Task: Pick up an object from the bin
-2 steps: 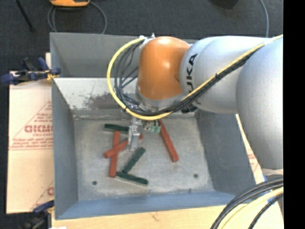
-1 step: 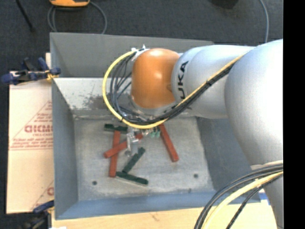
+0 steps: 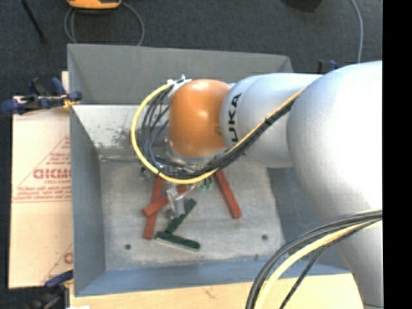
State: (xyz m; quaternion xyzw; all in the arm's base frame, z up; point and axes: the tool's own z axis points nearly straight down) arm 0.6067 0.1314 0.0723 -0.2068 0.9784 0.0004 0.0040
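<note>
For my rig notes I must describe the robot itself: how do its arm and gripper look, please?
The arm has thick, rounded silver-grey links, with black KUKA lettering near the wrist. A glossy orange dome cover caps the wrist. A yellow cable and several dark ones loop around it and run back along the arm. The gripper below is small, of grey metal.
</note>
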